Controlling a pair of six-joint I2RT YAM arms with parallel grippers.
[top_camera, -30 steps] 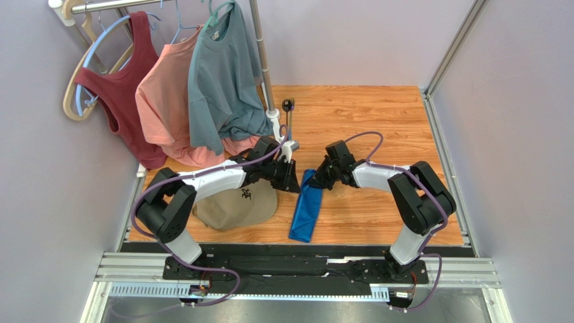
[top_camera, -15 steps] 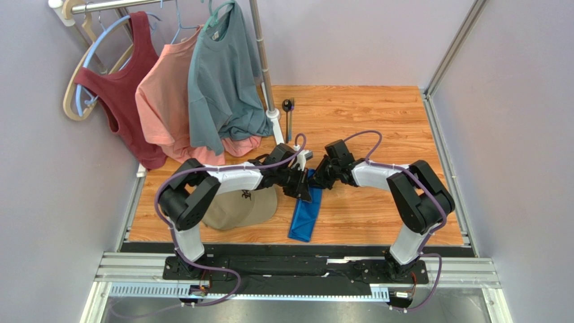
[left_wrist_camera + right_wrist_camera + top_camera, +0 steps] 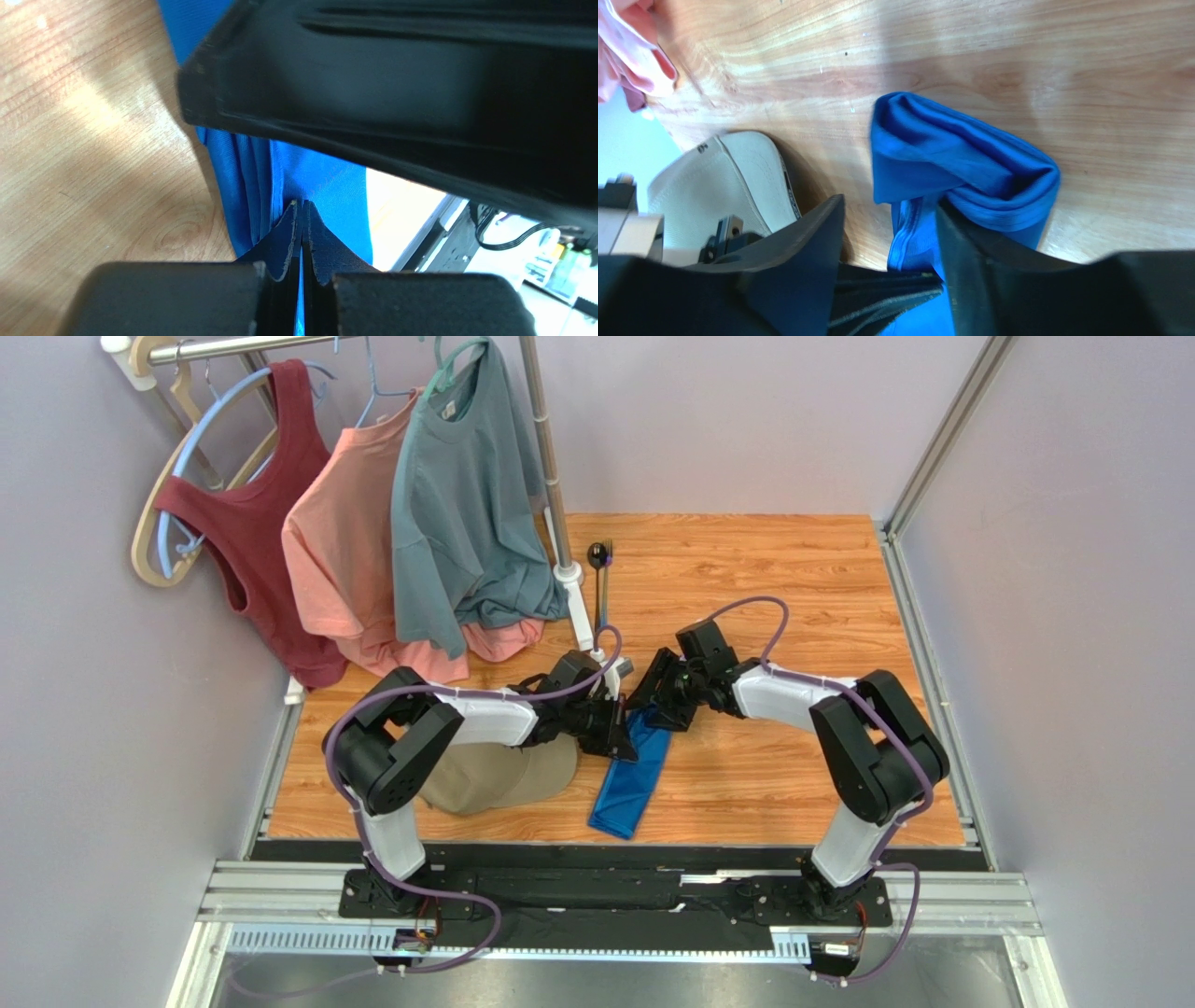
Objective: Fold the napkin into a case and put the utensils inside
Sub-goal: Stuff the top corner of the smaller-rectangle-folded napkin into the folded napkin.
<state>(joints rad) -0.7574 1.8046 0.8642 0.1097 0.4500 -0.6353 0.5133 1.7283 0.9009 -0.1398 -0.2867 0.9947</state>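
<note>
The napkin [image 3: 622, 787], just right of the tan cap [image 3: 484, 773], has been dragged slightly toward it. Its left edge is now clamped by the left gripper [image 3: 616, 732]. The jaws of the right gripper [image 3: 651, 700] have been parted.

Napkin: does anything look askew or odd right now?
Yes. The napkin lies slanted on the table, and its end by the right gripper is bunched into loose folds instead of lying flat. The left gripper is shut on one edge; the right stands open.
</note>
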